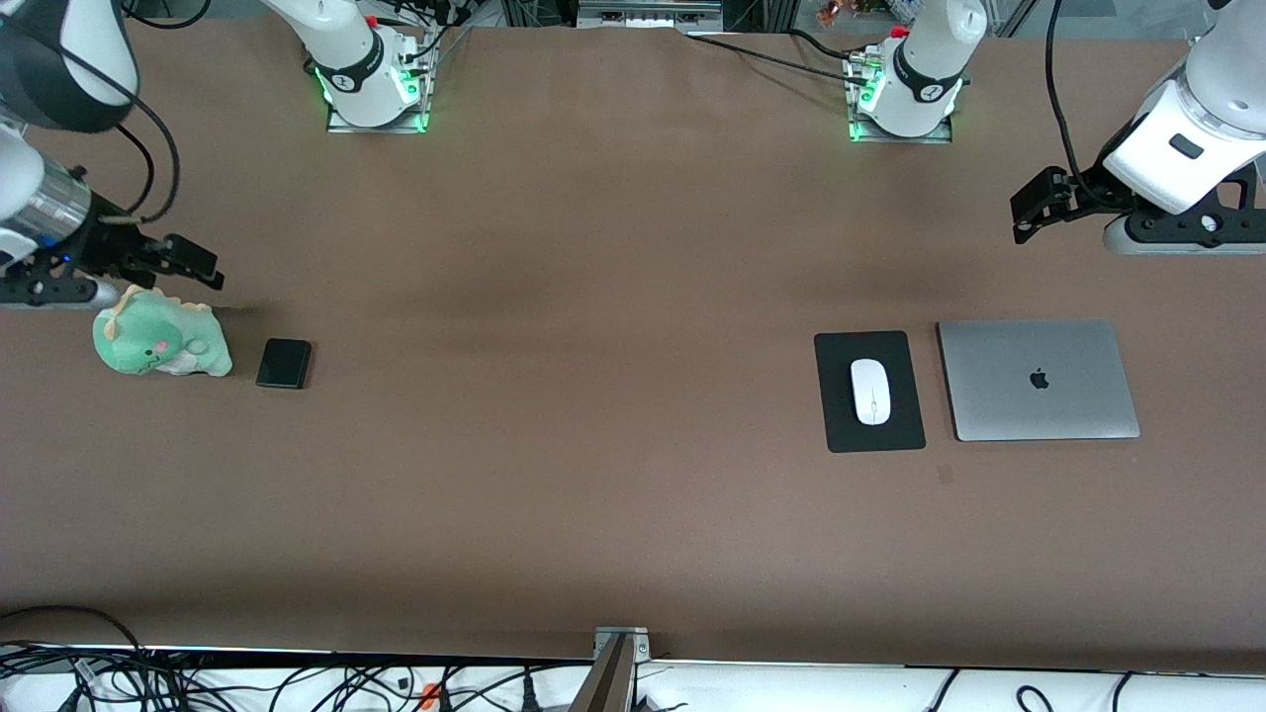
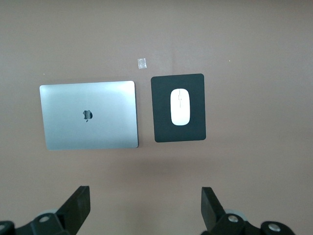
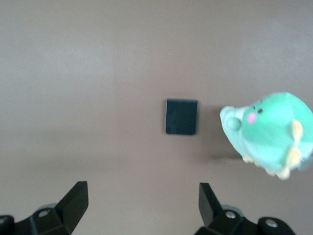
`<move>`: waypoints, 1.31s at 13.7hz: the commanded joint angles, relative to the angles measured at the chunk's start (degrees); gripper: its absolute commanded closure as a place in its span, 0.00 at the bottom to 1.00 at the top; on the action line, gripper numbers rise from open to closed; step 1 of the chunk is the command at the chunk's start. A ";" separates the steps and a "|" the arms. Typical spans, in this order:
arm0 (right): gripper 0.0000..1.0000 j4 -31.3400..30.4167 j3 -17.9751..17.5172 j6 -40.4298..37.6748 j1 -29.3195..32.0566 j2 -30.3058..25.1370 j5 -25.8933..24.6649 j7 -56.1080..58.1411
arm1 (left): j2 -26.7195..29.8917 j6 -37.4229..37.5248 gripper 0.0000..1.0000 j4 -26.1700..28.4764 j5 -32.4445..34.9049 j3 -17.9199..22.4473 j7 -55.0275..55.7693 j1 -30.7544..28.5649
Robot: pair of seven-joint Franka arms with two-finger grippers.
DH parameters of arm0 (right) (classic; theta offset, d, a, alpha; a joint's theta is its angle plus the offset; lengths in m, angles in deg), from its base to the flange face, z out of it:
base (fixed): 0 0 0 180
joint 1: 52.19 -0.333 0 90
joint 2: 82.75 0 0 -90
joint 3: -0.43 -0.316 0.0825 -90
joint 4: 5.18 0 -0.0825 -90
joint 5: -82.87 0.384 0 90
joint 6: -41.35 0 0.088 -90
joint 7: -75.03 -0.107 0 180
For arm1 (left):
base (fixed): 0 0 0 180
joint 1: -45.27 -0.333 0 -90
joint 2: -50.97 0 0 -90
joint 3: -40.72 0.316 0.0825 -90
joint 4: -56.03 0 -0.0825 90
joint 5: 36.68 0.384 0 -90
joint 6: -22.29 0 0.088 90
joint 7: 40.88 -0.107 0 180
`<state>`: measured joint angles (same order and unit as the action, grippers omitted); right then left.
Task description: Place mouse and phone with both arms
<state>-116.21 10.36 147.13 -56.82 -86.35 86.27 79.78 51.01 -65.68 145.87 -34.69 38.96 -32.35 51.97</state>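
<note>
Both hands wide and empty: left hand (image 2: 145, 208) above mouse (image 2: 180, 106) on mouse pad (image 2: 163, 110), right hand (image 3: 142, 205) above phone (image 3: 181, 116).

A wide desk (image 1: 613, 297) with a plain brown, matte top fills nearly the whole scene, evenly lit from above with only soft, blurred shadows lying across its middle. Along its edge nearest the front camera runs a pale strip where tangled black cables (image 1: 297, 682) lie, and a small metal bracket (image 1: 621, 641) sits at the middle of that edge. At the edge farthest from the front camera, more dark cables (image 1: 771, 54) trail across the brown surface, with metal framing (image 1: 648, 12) showing just past it.
</note>
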 commanded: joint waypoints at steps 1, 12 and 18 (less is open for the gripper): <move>0.00 8.52 -6.05 -10.73 6.82 -0.88 -1.46 -0.96 | 0.84 -0.71 0.00 0.86 -1.11 0.61 -0.71 0.42; 0.00 17.95 -10.98 -24.48 9.21 -0.53 -4.28 -5.80 | 0.84 -0.71 0.00 0.86 -1.11 0.61 -0.71 0.42; 0.00 17.51 -10.98 -24.30 8.85 -0.01 -4.28 -5.89 | 0.84 -0.54 0.00 0.86 -1.20 0.53 -0.71 0.42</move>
<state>-99.69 0.33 123.83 -48.68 -86.52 82.53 74.62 51.01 -65.68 145.87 -34.69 38.96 -32.35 51.97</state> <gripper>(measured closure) 0.000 0.000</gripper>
